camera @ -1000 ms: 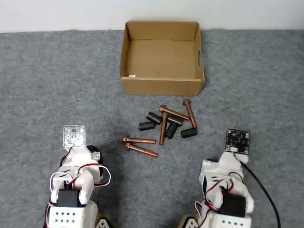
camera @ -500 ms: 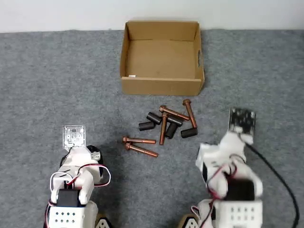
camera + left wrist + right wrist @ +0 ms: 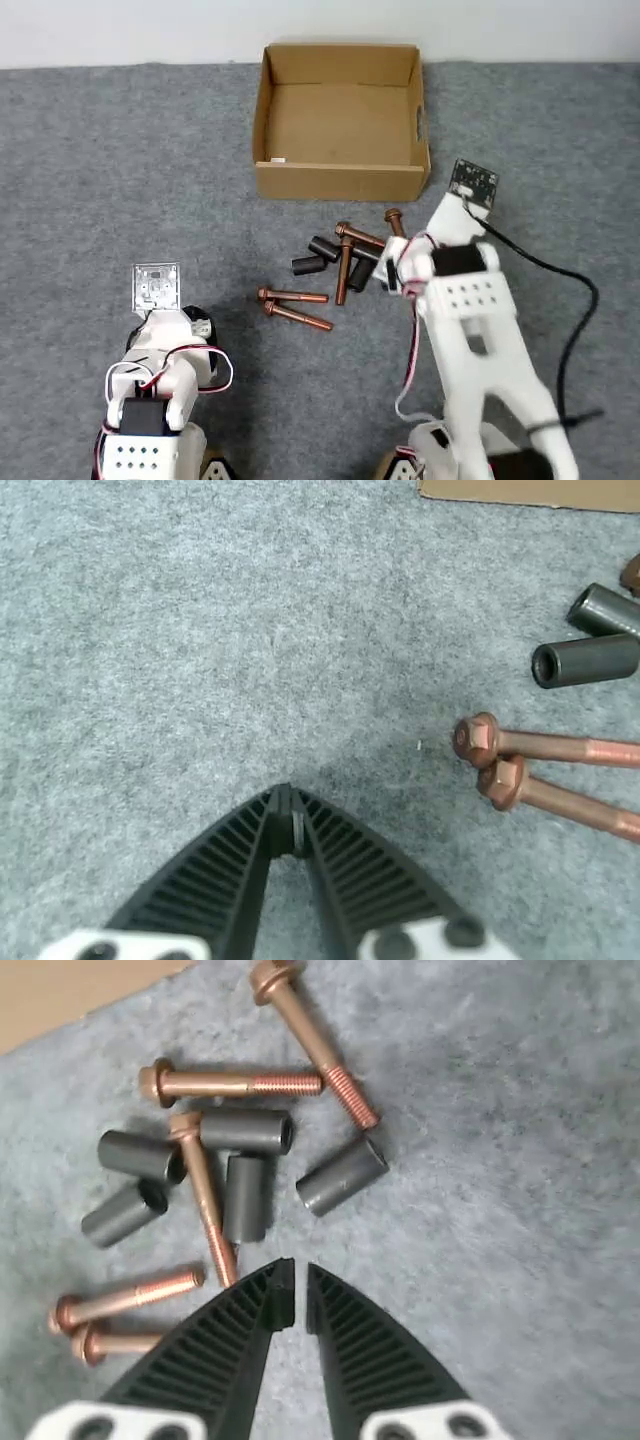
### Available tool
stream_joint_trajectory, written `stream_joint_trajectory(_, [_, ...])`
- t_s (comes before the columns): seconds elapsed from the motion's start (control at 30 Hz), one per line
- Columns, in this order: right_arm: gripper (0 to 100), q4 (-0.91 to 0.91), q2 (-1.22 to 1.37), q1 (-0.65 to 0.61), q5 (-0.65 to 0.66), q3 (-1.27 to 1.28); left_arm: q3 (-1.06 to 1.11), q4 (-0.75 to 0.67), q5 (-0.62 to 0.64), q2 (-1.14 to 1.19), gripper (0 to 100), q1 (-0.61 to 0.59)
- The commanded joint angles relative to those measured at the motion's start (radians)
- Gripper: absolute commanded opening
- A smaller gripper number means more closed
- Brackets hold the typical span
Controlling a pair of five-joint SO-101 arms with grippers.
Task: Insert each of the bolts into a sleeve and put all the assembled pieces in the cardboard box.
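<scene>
Five bolts [image 3: 230, 1084] are down on the grey carpet [image 3: 520, 1160]: copper-coloured, flanged hex heads, threads at the far end of each shank. Among them lie five sleeves [image 3: 247, 1130], short dark tubes with open bores. Every bolt lies bare, outside the sleeves.

The right gripper [image 3: 298, 1285] hangs over the near edge of the pile, its fingers [image 3: 245, 1335] parted by just a narrow slit and holding nothing. One sleeve lies just ahead of the tips, and a bolt's threaded end lies just beside one fingertip. The rest of the pile fans out beyond.

The left gripper [image 3: 290, 805] has its fingertips pressed together, nothing between them, with bare carpet straight ahead. Two bolts lie off to one side of those fingers, heads close together, with two sleeves farther out.

The right wrist view brings out the threads and the hollow sleeve ends. The left wrist view gives the hex heads of the pair close up, plus a sliver of cardboard. From high up comes the whole box [image 3: 340, 182], open-topped, with a hand slot in one side wall. It stands just beyond the pile, ahead of the right arm [image 3: 460, 290] stretched beside the bolts.
</scene>
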Motion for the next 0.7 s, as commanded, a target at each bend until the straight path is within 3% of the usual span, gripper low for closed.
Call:
stream_joint_trajectory(0.0, [16.9,-0.021,0.101,-0.005,-0.052,-0.107,-0.005,0.006,-0.005,-0.011,0,-0.006])
stream_joint_trajectory(0.1, [24.6,-0.024,0.17,-0.005,-0.064,-0.16,-0.005,0.006,-0.005,-0.011,0,-0.006])
stream_joint_trajectory(0.67, [19.9,-0.025,0.591,-0.012,-0.115,-0.413,-0.005,0.006,-0.005,-0.011,0,-0.006])
